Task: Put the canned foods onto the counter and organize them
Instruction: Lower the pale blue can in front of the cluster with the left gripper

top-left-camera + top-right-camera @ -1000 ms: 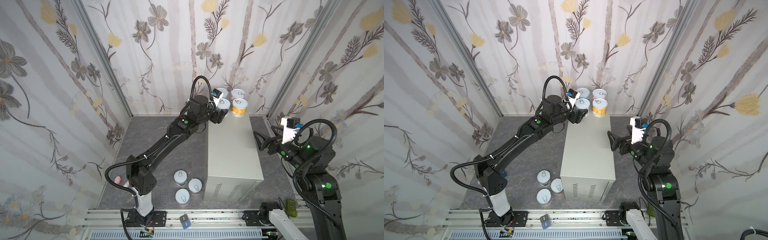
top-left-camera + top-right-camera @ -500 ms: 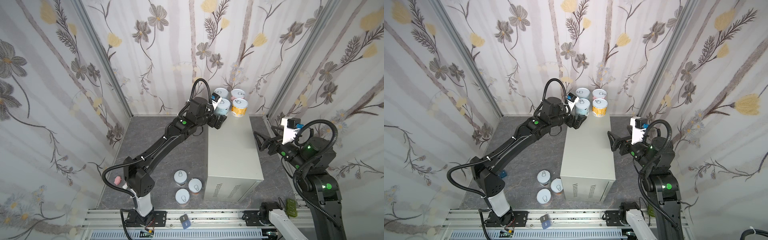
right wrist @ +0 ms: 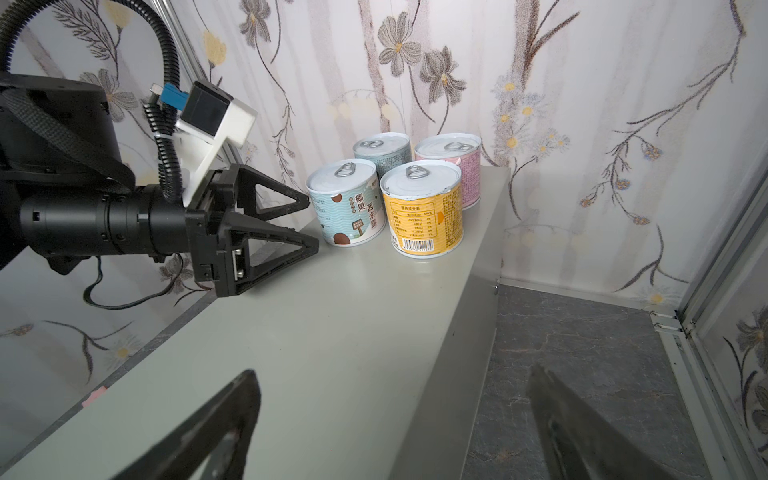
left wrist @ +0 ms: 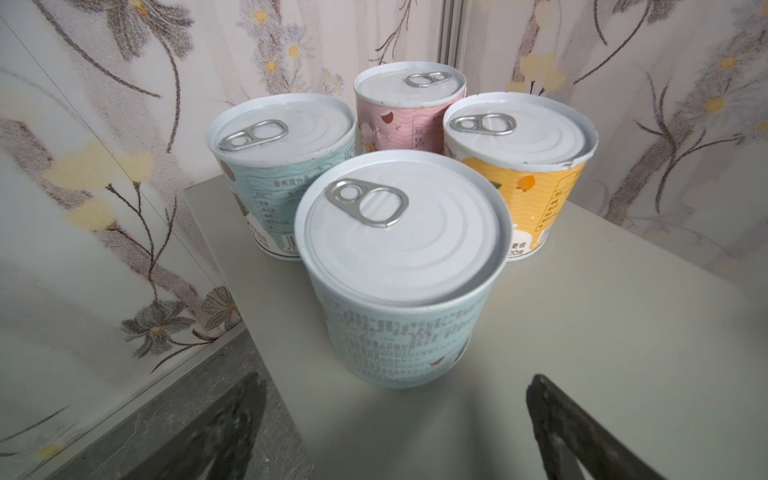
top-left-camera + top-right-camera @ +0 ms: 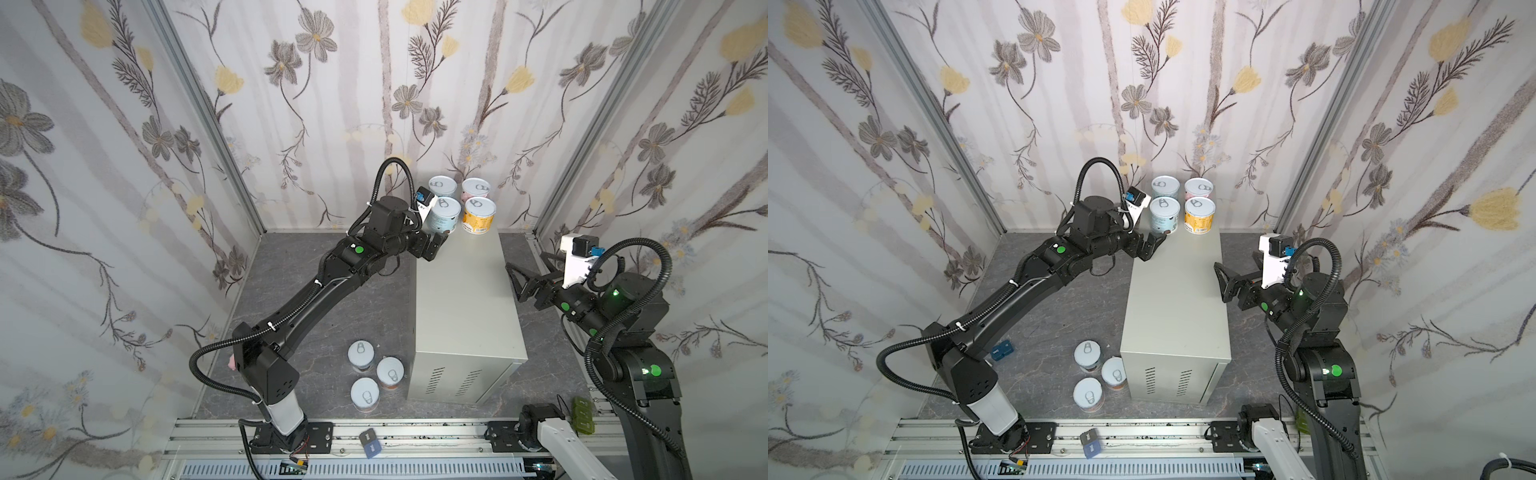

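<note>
Left hand (image 3: pixel 311 223), right hand (image 3: pixel 392 372) spread, empty. 3 cans (image 5: pixel 360 355) on floor (image 5: pixel 374 299) by worktop's (image 5: pixel 461 299) near corner: rigid, slick, likely weighty; pinch sidewalls.

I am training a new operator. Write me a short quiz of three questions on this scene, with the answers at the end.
1. How many cans stand on the counter?
2. True or false: the left pincer grips a can.
3. Where do the three floor cans stand? A) beside the counter's vented end B) on the counter's top C) against the far wall

Key: 1. four, in a two-by-two block; 2. false, its jaws are open and clear of the cans; 3. A.
</note>
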`<control>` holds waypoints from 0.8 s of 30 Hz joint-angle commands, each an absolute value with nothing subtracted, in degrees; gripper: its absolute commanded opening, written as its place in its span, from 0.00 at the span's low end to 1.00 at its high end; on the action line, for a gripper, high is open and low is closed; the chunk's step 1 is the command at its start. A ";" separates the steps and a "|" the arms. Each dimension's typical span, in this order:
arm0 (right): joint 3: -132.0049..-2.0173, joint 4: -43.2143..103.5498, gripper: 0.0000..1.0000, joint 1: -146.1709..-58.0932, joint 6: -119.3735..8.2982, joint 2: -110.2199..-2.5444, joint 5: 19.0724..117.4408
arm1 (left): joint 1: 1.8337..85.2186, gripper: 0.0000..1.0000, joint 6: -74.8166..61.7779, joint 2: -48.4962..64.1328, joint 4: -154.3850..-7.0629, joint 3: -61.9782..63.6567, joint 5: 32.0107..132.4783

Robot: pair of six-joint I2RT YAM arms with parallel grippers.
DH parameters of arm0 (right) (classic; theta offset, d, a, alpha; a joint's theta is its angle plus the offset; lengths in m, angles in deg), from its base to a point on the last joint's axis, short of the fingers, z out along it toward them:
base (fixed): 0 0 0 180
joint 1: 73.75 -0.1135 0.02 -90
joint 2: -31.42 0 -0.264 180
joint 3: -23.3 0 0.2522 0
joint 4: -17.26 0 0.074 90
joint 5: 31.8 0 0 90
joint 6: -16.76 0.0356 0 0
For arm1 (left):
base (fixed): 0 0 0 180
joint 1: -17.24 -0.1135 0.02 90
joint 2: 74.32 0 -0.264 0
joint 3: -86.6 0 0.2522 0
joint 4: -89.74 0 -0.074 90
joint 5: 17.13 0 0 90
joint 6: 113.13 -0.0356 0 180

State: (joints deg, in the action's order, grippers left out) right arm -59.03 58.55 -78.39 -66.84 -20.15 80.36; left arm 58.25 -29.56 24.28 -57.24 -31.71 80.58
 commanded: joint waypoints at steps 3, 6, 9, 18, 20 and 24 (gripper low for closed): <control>-59.40 57.11 1.00 -78.45 -67.61 -20.07 79.74 | 58.11 1.00 -29.83 26.07 -57.04 -33.31 79.47; -59.34 57.21 1.00 -78.43 -67.70 -20.10 79.66 | 58.09 1.00 -29.95 26.89 -56.53 -33.97 78.59; -59.18 57.14 1.00 -78.51 -67.73 -20.08 79.61 | 58.05 1.00 -29.93 27.14 -56.67 -33.94 78.37; -58.97 57.03 1.00 -78.45 -67.70 -20.09 79.56 | 57.52 1.00 -29.89 28.07 -56.40 -34.77 79.14; -59.01 57.10 1.00 -78.46 -67.73 -20.00 79.50 | 57.51 1.00 -29.82 28.33 -56.40 -35.00 79.20; -59.01 57.30 1.00 -78.47 -67.87 -19.91 79.39 | 57.46 1.00 -29.74 28.79 -56.43 -35.56 79.21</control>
